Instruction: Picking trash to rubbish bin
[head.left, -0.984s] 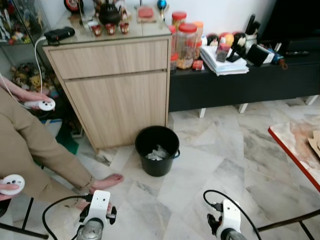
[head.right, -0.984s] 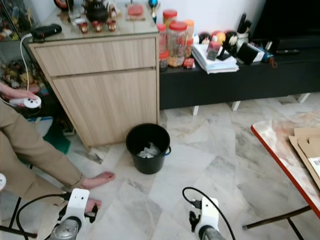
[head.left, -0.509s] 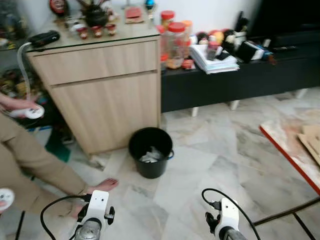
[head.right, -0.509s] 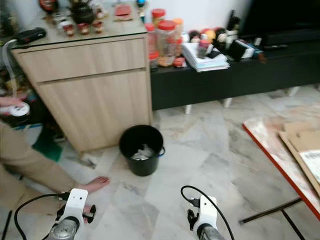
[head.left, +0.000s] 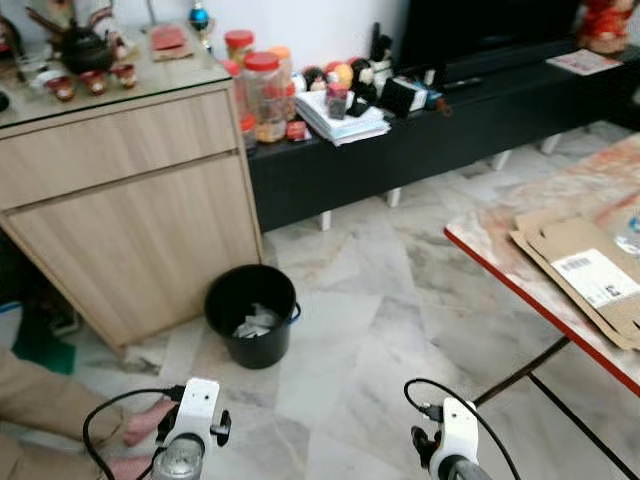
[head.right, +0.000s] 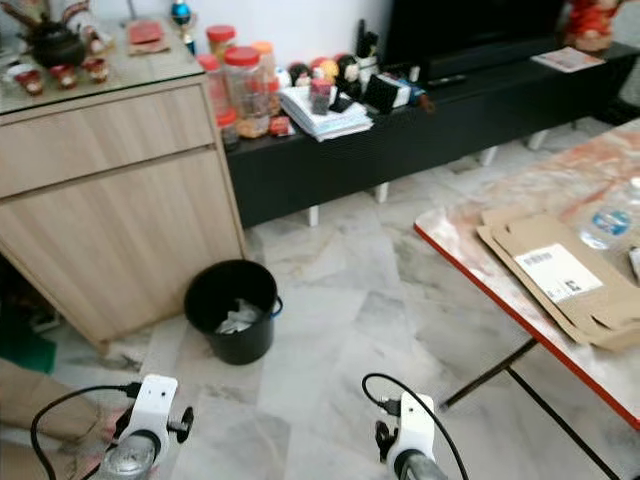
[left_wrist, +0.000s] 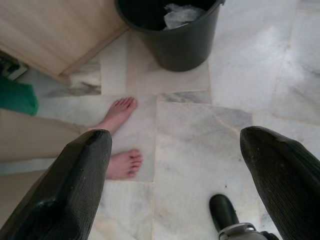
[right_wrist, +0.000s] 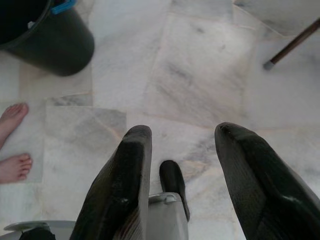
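Observation:
The black rubbish bin (head.left: 250, 315) stands on the marble floor by the wooden cabinet (head.left: 130, 200), with crumpled white paper (head.left: 258, 322) inside it. On the red-edged table (head.right: 480, 275) at the right lie flattened cardboard (head.right: 555, 270) and a clear plastic bottle (head.right: 605, 222). My left gripper (left_wrist: 175, 137) hangs open over the floor, the bin (left_wrist: 175, 45) just beyond it. My right gripper (right_wrist: 182, 130) is open too, nothing between its fingers, with the bin (right_wrist: 45, 40) off to one side. Both arms sit low in the eye views.
A person's bare feet (left_wrist: 117, 115) and beige trouser leg (head.left: 40, 400) are close to my left arm (head.left: 190, 440). A low black TV bench (head.left: 420, 130) holds jars, papers and small items. A table leg (head.left: 515, 375) slants to the floor on the right.
The camera has swung to the right: bin and cabinet sit further left in view, more of the table shows, and most of the person has left the view. The arms hang as before.

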